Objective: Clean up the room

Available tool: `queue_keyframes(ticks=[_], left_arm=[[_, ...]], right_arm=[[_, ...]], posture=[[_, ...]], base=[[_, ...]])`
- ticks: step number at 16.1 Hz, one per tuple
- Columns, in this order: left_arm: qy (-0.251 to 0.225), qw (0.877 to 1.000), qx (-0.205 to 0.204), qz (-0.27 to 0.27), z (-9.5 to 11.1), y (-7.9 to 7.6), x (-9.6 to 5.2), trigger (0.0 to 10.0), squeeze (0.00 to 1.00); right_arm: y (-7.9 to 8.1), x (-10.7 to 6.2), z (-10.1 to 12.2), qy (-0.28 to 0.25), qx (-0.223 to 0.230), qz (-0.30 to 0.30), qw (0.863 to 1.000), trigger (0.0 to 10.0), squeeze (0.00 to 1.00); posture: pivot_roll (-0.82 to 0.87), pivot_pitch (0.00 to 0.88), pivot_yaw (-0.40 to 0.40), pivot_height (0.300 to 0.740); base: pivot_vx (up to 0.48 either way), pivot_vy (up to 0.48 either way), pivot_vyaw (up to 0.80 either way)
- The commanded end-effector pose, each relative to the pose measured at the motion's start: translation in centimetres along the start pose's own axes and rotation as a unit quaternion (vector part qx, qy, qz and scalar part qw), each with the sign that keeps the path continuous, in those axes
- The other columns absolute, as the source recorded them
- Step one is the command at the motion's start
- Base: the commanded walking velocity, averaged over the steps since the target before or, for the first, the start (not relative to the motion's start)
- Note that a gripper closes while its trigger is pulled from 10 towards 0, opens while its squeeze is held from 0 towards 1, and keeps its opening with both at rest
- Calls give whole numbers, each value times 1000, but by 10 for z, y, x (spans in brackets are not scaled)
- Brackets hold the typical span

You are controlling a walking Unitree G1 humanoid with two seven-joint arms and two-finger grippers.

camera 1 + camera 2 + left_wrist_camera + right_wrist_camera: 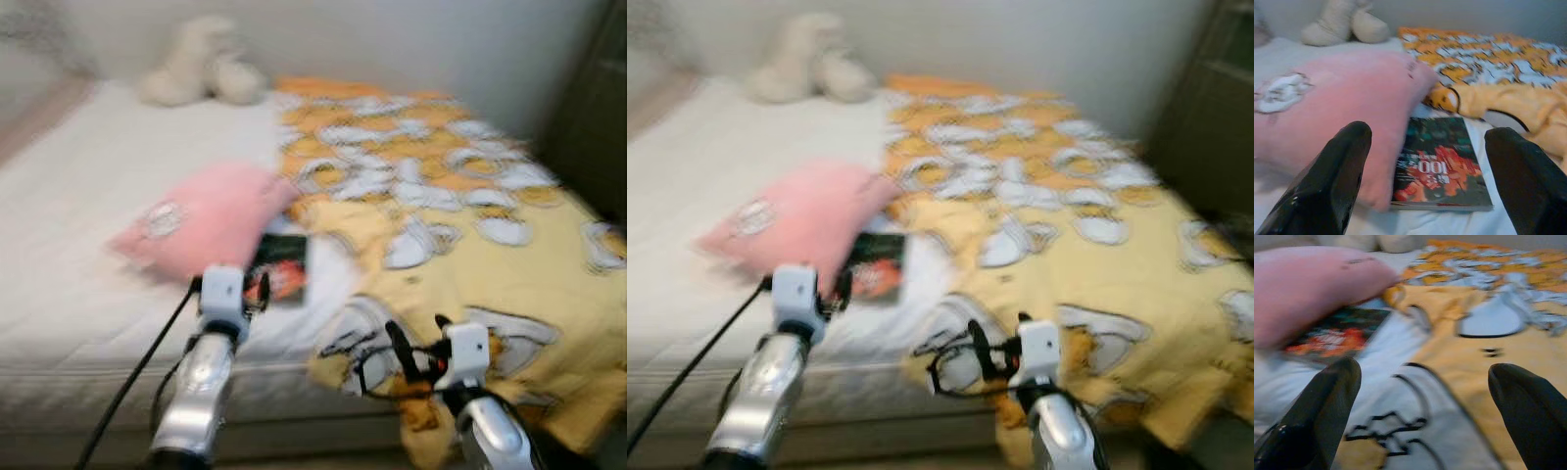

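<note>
White bed (78, 225) carries a book (1440, 164) half under the pink pillow (201, 220) (blanket (460, 196) beside). Left gripper (1430, 181), fingers wide, faces it; right gripper (1425, 411) also wide. Next: probably grasp the book.

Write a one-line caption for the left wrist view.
Open left gripper aimed at a dark book lying on the white bed, partly tucked under a pink pillow.

this is looking like a home bedroom: a bed (69, 294) is lying under a white sheet, with a yellow blanket (470, 225), a pink pillow (201, 217), a plush toy (201, 64) and a book (1437, 164) lying on it.
</note>
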State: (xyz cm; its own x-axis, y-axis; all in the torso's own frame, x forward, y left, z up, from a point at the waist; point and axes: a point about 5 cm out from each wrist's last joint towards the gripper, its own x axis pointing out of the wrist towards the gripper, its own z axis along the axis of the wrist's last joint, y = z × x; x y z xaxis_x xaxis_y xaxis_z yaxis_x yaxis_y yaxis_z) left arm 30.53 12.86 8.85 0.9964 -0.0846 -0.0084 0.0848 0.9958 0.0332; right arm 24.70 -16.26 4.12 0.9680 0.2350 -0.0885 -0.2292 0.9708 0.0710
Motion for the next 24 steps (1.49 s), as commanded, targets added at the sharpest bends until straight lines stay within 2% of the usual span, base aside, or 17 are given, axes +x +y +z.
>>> queue_keyframes(ticks=[1,3,5,8,9,11,14,15,17,18,20,24], left_arm=[[5,1000,-9,2,-1,-3,1,10000,0],[4,1000,-7,0,-1,-3,-2,10000,0],[6,1000,-3,-4,-4,-6,-3,10000,0],[-13,1000,11,-13,3,-5,5,10000,0],[-30,999,-18,-36,9,-8,7,10000,0],[-38,998,-22,-34,14,-3,10,10000,0],[-36,999,-15,-28,14,2,14,10000,0],[-43,998,-22,-31,16,-1,16,10000,0],[-38,997,-69,-22,19,-1,19,10000,0],[-39,996,-72,-19,20,-1,20,10000,0],[-49,997,-57,-21,22,0,21,10000,0],[-61,997,-39,-27,26,3,23,10000,0]], right_arm=[[3,-2,0,-7,25,-3,1000,10000,0],[7,-5,0,-7,30,-1,1000,10000,0],[1,-6,-1,-4,22,-16,1000,10000,0],[-5,-3,3,-8,4,-40,999,10000,0],[-10,-3,7,-23,0,-63,998,10000,0],[-20,-5,12,-43,8,-116,992,10000,0],[-11,-6,9,-37,12,-106,994,10000,0],[-9,-6,7,-32,12,-102,994,10000,0],[-8,-6,7,-31,8,-96,995,10000,0],[-7,-5,6,-28,5,-90,995,10000,0],[-8,-2,5,-19,-11,-86,996,10000,0],[-7,0,8,-26,-9,-86,996,10000,0]], posture=[[88,0,-27,740],[79,0,-27,740],[75,0,-28,740],[71,0,-28,740],[71,0,-26,740],[69,0,-24,740],[55,0,-19,740],[54,0,-19,740],[58,0,-23,740],[59,0,-26,740],[63,0,-33,740],[69,0,-28,740]], base=[[0,480,494],[0,480,475],[0,480,466],[0,0,0],[0,0,0],[405,0,0],[480,0,0],[480,0,0],[480,0,0],[480,0,0],[480,0,0],[480,0,0]])
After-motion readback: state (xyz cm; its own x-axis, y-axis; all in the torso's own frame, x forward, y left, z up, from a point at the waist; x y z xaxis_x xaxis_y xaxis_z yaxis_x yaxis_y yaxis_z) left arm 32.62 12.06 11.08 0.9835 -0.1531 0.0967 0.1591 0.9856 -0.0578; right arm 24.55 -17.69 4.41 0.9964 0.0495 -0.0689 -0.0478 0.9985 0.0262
